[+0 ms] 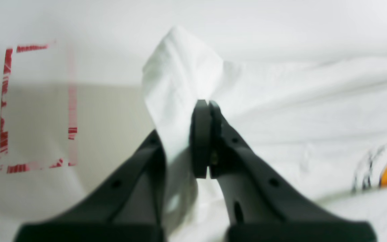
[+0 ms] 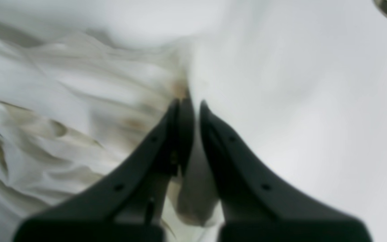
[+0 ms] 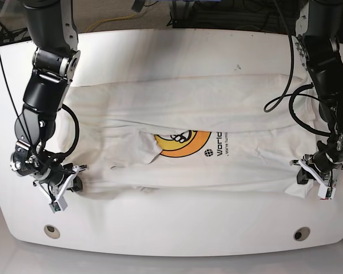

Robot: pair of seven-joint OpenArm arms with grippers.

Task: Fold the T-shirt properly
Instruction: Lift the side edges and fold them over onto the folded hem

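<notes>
Black fingers (image 1: 207, 111) of the left gripper (image 1: 207, 105) pinched the T-shirt (image 3: 188, 114), spread across the bench (image 3: 171, 240); the right gripper (image 2: 189, 105) clamped the opposite corner. Lifting both evenly would keep the fold straight.

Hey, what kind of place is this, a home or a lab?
Likely a robotics lab: two black robot arms work a T-shirt on a white table, with cables trailing behind.
</notes>
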